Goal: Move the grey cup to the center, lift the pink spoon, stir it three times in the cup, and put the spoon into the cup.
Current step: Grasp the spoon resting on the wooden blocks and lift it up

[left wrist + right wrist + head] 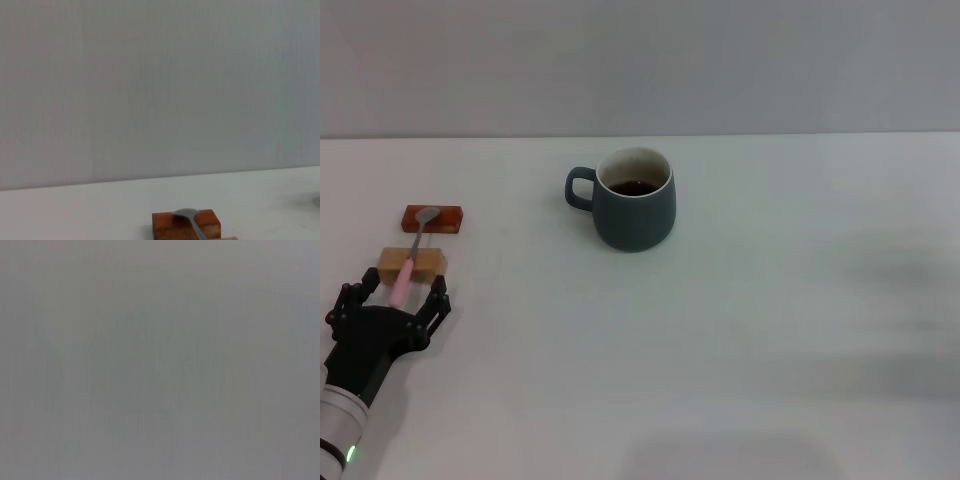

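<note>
The grey cup (635, 200) stands upright near the table's middle, its handle to the left and dark liquid inside. The pink spoon (408, 258) lies at the far left, its metal bowl on a reddish-brown block (431, 217) and its pink handle across a tan wooden block (410, 266). My left gripper (398, 297) is open, low at the near end of the handle, with one finger on each side of it. The left wrist view shows the spoon's bowl (187, 215) on the reddish-brown block (186, 226). The right gripper is out of view.
The white table (770, 330) runs to a grey wall at the back. The two blocks sit close together at the far left. The right wrist view shows only plain grey.
</note>
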Controlling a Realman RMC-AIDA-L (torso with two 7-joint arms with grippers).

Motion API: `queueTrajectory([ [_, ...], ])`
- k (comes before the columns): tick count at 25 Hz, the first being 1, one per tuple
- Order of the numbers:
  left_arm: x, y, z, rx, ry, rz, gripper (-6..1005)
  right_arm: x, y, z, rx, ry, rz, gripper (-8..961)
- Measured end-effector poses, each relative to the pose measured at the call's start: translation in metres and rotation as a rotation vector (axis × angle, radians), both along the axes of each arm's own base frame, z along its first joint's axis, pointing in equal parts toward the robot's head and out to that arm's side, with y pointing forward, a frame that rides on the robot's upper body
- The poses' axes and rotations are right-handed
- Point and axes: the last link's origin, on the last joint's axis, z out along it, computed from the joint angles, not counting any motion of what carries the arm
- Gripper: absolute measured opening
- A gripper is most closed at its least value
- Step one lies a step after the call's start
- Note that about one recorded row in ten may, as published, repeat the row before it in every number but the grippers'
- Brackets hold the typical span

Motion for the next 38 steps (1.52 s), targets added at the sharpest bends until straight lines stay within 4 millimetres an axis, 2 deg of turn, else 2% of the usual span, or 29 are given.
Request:
queueTrajectory([
  [3,-0.0007,-0.0003,0.0002,-0.001,0.0,0.003,830,0.0,0.0,0.0,0.0,0.0,0.0,-1],
  [9,-0.0005,0.0005,0.0006,0.0,0.001,0.002,688,-0.0001,0.0,-0.0001,-0.001,0.0,0.001,-1],
  [19,-0.0013,0.0021,0.0002,-0.008,0.004,0.009,689,-0.0004,0.0,-0.0004,-0.002,0.0,0.002,-2],
  [33,-0.0006,0.0035,0.0011,0.0,-0.002,0.009,493,-0.0007,0.0006,-0.0004,-0.003,0.0,0.003,-2],
  [38,-0.0009,0.0035,0.001,-0.001,-0.003,0.012,476,-0.0005,0.0006,-0.0004,-0.002,0.0,0.002,-1],
])
